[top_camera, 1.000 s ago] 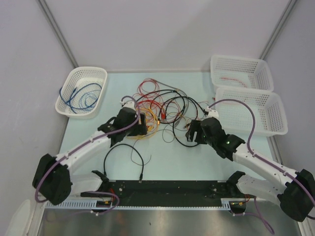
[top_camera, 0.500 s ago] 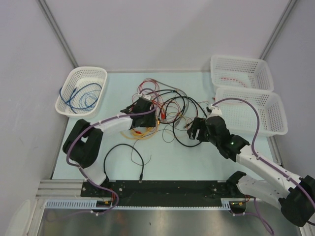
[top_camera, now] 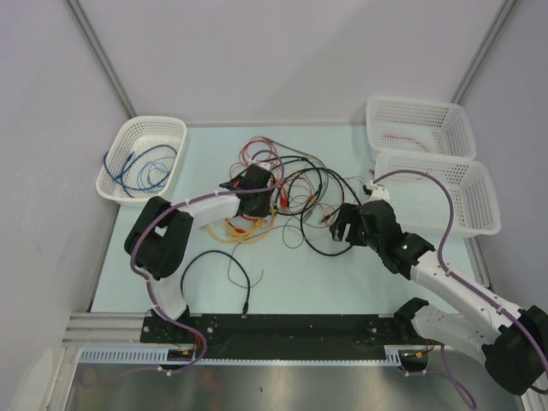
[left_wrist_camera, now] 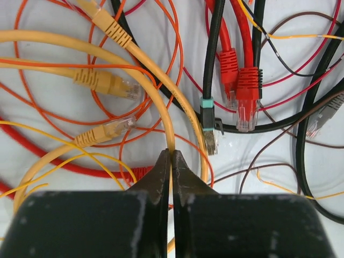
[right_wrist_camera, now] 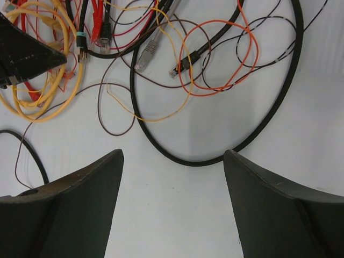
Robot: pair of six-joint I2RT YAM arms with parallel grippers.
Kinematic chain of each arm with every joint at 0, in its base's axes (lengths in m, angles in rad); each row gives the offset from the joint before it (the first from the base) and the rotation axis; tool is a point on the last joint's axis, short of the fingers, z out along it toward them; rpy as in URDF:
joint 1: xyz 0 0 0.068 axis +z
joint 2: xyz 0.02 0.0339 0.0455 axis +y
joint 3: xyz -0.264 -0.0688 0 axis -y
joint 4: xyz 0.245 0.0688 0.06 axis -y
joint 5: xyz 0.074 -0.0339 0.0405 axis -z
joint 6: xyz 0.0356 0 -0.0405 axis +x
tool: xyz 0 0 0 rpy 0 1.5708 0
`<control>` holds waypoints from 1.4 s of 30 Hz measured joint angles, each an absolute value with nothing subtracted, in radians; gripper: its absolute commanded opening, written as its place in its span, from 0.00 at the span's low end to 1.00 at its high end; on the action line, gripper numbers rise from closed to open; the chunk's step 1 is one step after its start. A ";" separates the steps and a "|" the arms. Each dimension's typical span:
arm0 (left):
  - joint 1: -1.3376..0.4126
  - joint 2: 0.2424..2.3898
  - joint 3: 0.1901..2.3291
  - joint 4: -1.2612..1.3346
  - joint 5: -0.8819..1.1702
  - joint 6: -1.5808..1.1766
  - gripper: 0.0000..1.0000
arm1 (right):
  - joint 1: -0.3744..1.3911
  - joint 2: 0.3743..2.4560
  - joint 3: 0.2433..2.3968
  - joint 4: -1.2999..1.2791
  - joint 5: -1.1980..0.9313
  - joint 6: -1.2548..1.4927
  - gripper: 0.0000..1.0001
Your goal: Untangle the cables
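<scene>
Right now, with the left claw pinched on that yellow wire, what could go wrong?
The left gripper is shut on the yellow cable, which thin orange wires cross, so a pull may drag the whole tangle along. The yellow plugs nearby could snag in those loops. The right gripper is open and holds nothing, so nothing anchors the pile.
</scene>
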State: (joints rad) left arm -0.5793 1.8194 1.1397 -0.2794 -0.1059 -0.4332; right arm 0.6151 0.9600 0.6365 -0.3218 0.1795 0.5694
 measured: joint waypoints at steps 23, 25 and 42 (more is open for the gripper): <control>-0.577 1.085 1.402 -0.330 0.204 -0.403 0.27 | 0.538 0.717 0.636 -0.317 0.157 0.663 0.78; -0.577 1.093 1.370 -0.343 0.207 -0.400 0.47 | 0.538 0.696 0.636 -0.313 0.140 0.662 0.79; -0.587 1.456 0.971 -0.287 0.107 -0.408 0.67 | 0.537 0.759 0.636 -0.340 0.125 0.653 0.81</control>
